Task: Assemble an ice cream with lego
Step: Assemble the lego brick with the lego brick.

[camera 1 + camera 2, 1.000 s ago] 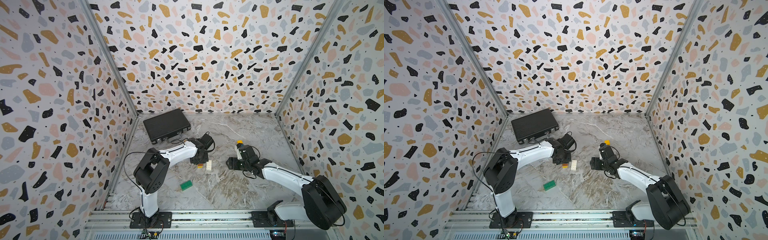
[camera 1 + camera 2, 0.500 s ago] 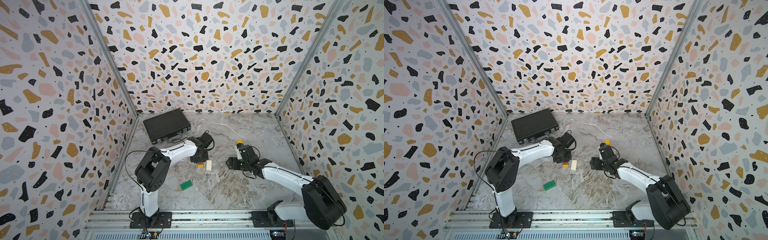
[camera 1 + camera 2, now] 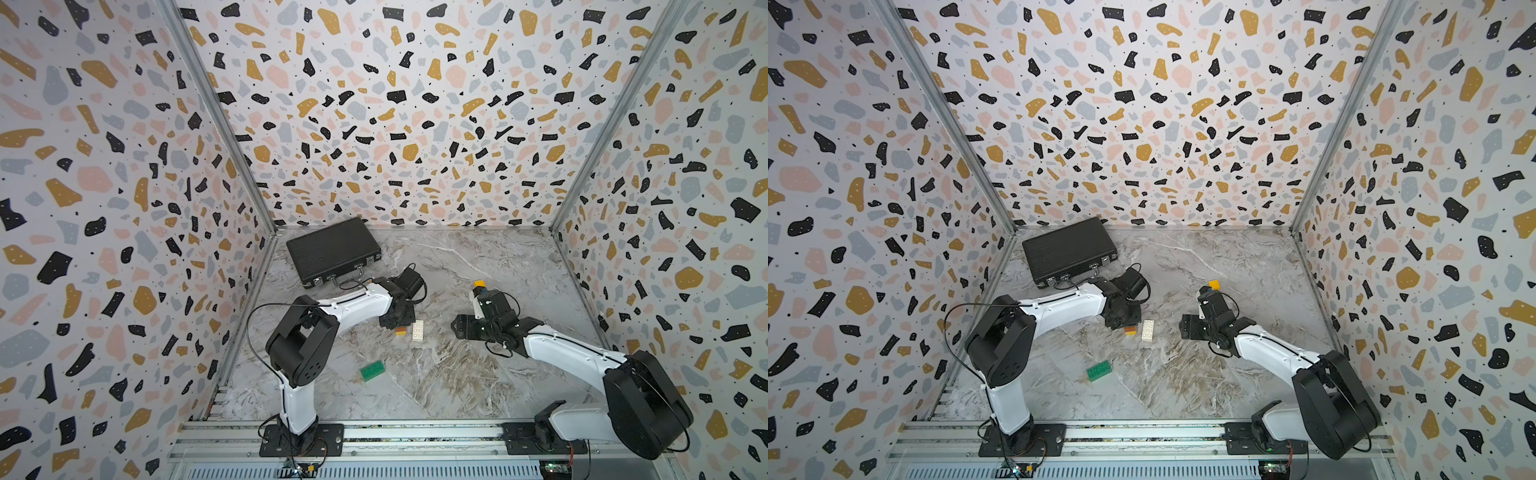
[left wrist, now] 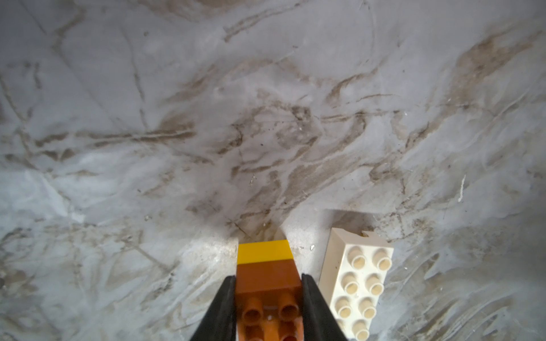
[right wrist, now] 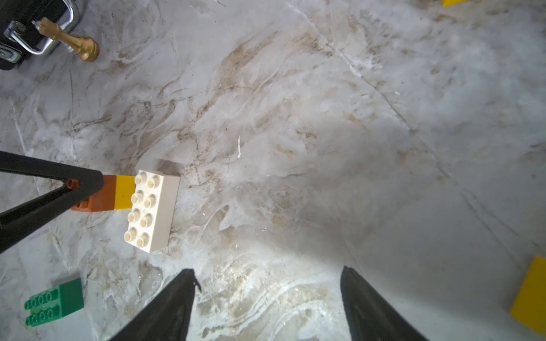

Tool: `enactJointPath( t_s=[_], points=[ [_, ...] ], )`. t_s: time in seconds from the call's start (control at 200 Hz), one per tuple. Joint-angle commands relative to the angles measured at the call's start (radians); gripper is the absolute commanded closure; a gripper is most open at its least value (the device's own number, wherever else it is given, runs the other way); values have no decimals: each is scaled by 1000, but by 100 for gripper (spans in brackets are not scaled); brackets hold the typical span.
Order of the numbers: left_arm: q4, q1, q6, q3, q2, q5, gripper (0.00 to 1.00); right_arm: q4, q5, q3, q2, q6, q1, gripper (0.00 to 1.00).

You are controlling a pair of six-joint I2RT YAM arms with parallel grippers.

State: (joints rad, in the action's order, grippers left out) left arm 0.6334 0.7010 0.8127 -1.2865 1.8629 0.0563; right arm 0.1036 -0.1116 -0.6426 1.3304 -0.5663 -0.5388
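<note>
in a top view my left gripper [image 3: 400, 325] sits low at an orange-brown square plastic brick [image 3: 400, 332], just beside the white eight-stud plastic oblong [image 3: 417, 331]. left wrist: jaws narrow, flanking it, a small yellow square brick [image 4: 263, 251] joined on its end, only a stick's start; i cannot tell if they grip. a skewed retreat could drag it into the white one. right wrist: right gripper [image 5: 267, 271] wide, empty.

Terrazzo-patterned walls [image 3: 374, 104] enclose a grey marbled floor [image 3: 478, 374] on three sides.
</note>
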Motion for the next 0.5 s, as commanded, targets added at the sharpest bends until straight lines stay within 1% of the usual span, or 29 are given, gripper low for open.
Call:
enactJointPath(
  t_s=[0.0,0.01,0.08,0.14,0.2,0.235,0.31,0.365,0.441,0.496],
  points=[
    [13,-12,-9,27,2,-15,53,12,10,-32,-1,8,-5,16],
    [13,-13,-11,26,-1,-15,52,13,10,-32,-2,9,-4,16],
    [12,-18,-19,26,-34,-12,34,13,16,-31,-3,6,-4,14],
    [19,-21,-29,18,-67,-7,23,17,21,-31,-5,5,-3,13],
    [28,-23,-45,9,-112,-8,7,21,28,-31,-9,2,0,12],
    [36,-23,-60,4,-140,-9,0,25,32,-31,-15,0,2,12],
    [68,-23,-110,-21,-209,-21,0,32,43,-32,-25,-7,15,11],
    [118,-25,-163,-47,-254,-30,0,64,75,-55,-23,-20,38,11],
    [218,-25,-242,-87,-309,-23,0,219,130,-159,7,-22,84,11],
    [260,-24,-308,-82,-360,-22,0,327,167,-248,38,-16,113,10]
  ],
)
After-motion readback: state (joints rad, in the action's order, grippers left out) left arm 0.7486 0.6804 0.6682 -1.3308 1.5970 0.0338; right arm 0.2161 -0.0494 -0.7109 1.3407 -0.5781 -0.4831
